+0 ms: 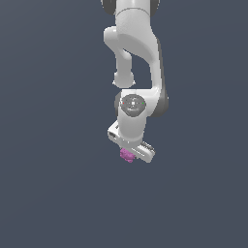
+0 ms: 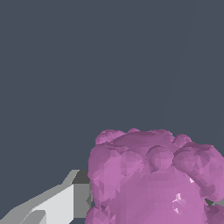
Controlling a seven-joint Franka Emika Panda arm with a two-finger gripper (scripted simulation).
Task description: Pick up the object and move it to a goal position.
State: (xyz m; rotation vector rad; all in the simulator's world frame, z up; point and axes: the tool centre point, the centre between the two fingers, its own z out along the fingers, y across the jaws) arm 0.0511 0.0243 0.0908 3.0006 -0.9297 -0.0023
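Magenta-pink bumpy object (image 1: 127,155), white arm (image 1: 138,58), plain slate-grey background (image 1: 48,145).

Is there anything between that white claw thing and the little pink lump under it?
Nothing shows between them. In the exterior view the lumpy magenta-pink chunk sits right against the white gripper; the wrist view shows a grey finger meeting its side.

Pink chunk (image 2: 153,179) cut off by wrist view's edge, fingers (image 2: 57,203) partly hidden, arm's base out of frame
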